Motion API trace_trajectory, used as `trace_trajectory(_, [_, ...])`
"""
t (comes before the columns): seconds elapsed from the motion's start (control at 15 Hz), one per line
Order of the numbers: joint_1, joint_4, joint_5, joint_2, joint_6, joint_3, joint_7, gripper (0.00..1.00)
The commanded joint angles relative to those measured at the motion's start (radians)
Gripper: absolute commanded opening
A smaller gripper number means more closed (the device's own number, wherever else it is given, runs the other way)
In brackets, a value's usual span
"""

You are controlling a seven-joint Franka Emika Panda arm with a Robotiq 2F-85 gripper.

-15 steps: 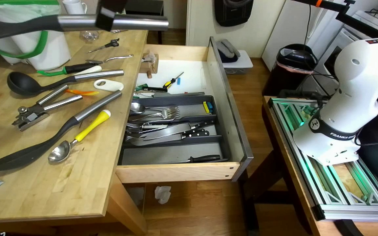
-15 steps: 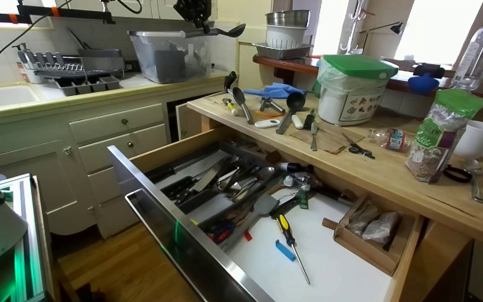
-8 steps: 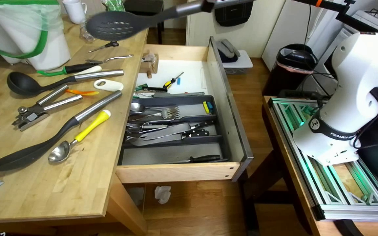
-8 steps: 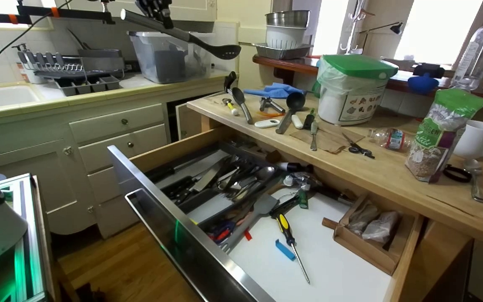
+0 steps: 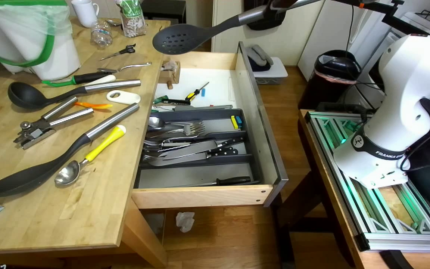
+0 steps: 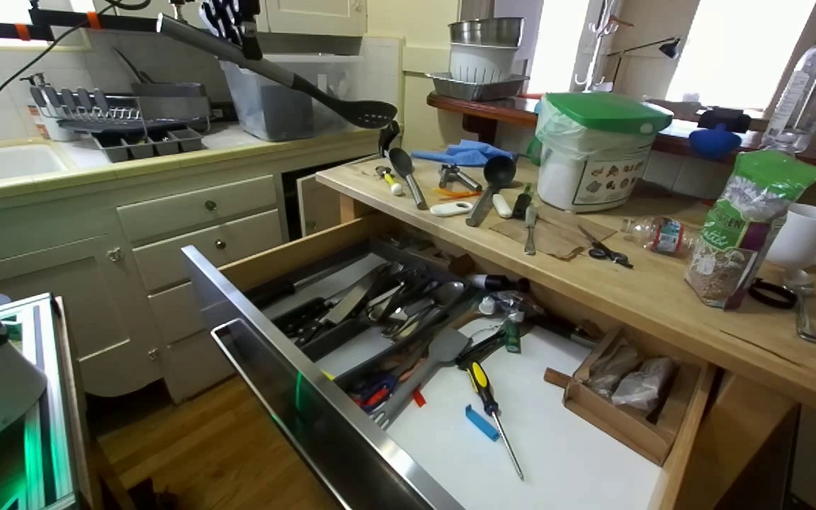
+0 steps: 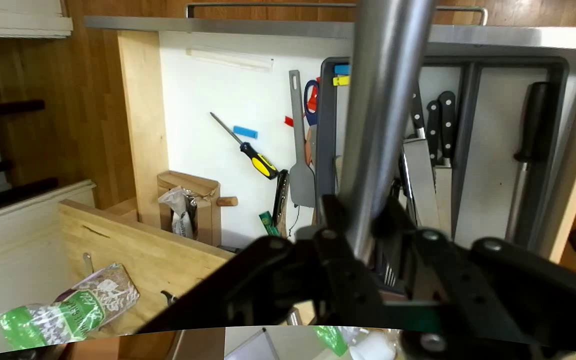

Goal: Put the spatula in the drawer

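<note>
The spatula, a dark slotted spoon-shaped head [image 5: 179, 38] on a thick steel handle, hangs in the air in both exterior views [image 6: 365, 113]. My gripper [image 6: 248, 42] is shut on its handle, and the head end tilts downward. In the wrist view the handle [image 7: 390, 100] runs up between my fingertips [image 7: 363, 215], above the open drawer. The spatula's head is hidden in the wrist view. The drawer [image 5: 263, 123] is pulled out from the wooden table and shows in both exterior views [image 6: 443, 446]. Its white floor and grey cutlery tray are visible below.
The cutlery tray [image 5: 249, 160] holds knives, forks and spoons. Beside it lie a grey flat spatula [image 7: 302, 180], a yellow screwdriver [image 7: 263, 164] and a cardboard box [image 7: 208, 190]. The table [image 5: 88, 216] carries a ladle, a large spoon and a white bin [image 6: 592, 170].
My gripper has carried the spatula away from the table top toward the drawer's front side. The spatula has tilted head down, its head now lower. The grip has stayed shut.
</note>
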Motion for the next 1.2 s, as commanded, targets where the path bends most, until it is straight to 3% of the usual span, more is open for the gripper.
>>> trace_trajectory(0.0, [-0.2,-0.011,0.081,0.056,0.077,0.131,-0.074,0.24])
trace_trajectory(0.07, [-0.2,-0.011,0.081,0.056,0.077,0.131,-0.074,0.06])
trace_trajectory(0.13, [-0.217,-0.033,0.128,0.054,0.113,0.148,-0.068,0.06])
trace_trajectory(0.4, [-0.425,-0.143,0.363,0.03,0.201,0.348,-0.11,0.06])
trace_trajectory(0.67, [-0.535,-0.25,0.493,-0.015,0.205,0.468,-0.126,0.06])
trace_trajectory(0.8, [-0.572,-0.314,0.471,-0.04,0.267,0.501,-0.138,0.06])
trace_trajectory(1.13, [-0.61,-0.476,0.519,-0.076,0.504,0.482,-0.22,0.06])
